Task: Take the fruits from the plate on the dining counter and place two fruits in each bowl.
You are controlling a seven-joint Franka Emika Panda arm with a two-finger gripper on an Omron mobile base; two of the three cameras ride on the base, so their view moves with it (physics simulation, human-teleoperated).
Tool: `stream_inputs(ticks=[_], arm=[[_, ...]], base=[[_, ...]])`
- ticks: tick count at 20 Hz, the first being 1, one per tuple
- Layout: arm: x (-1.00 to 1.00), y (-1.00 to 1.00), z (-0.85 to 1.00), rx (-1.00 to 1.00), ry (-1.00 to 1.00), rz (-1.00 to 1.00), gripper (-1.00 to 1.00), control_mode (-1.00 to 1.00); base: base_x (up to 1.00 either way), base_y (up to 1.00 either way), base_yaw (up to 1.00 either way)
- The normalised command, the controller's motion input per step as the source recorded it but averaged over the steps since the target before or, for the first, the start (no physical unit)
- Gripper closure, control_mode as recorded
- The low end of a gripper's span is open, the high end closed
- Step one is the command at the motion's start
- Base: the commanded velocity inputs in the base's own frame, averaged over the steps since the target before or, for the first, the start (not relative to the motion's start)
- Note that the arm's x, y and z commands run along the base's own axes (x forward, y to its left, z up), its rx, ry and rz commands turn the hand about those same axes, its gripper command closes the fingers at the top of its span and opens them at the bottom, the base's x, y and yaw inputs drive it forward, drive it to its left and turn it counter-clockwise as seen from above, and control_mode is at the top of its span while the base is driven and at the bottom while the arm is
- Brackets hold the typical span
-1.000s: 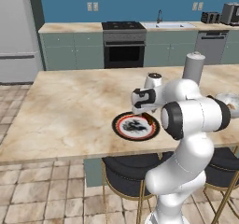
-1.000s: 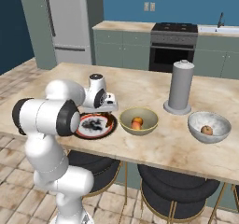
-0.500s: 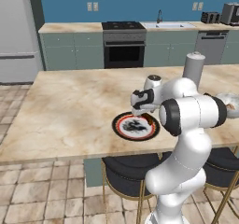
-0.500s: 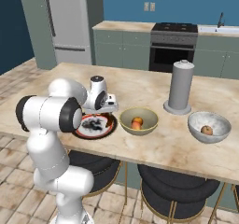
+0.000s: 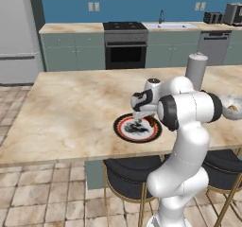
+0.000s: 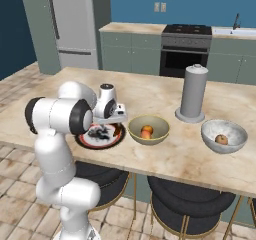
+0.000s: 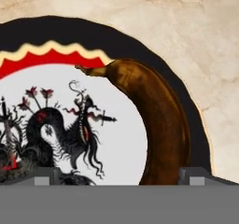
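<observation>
Two things I need first: how do the jaws stand, and where is the fruit from them?

Wide apart, with nothing between them. The gripper (image 7: 120, 175) hangs low over the plate (image 7: 154, 45), pointing down at it. The brown fruit (image 7: 161, 125) lies on the plate just ahead of the jaws, inside their span but far off centre, and its near end sits close against one fingertip (image 7: 196, 174).

Which way does its long axis run?

Away from the jaws, roughly square to the line between the two tips, and it curves towards the middle of the plate at its far, stalk end. So the jaws already stand across its narrow width, which I judge to be the right way to take it.

Then what does the next move turn on?

A small sideways shift towards that near tip, I think, so the fruit sits midway before the jaws come down and close. As they are, one tip might land on top of it.

And further out?

Past the plate's rim on the counter (image 7: 186, 13), the yellow bowl (image 6: 148, 129) stands just beside the plate and holds two fruits. The grey bowl (image 6: 223, 135) is well beyond it, with one fruit (image 6: 220, 139).
</observation>
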Motion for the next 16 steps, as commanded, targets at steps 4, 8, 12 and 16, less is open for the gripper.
stream_inputs(ticks=[4, 8, 12, 16], arm=[[0.11, 0.0, -0.03, 0.0, 0.25, 0.0, -1.0, -1.0], [0.1, -0.02, 0.0, 0.0, 0.15, 0.0, -1.0, -1.0], [0.24, -0.02, 0.0, 0.0, 0.02, 0.0, -1.0, -1.0], [0.07, 0.0, 0.0, 0.0, 0.0, 0.0, -1.0, -1.0]], base=[[0.0, 0.0, 0.0], [0.0, 0.0, 0.0], [0.0, 0.0, 0.0], [0.0, 0.0, 0.0]])
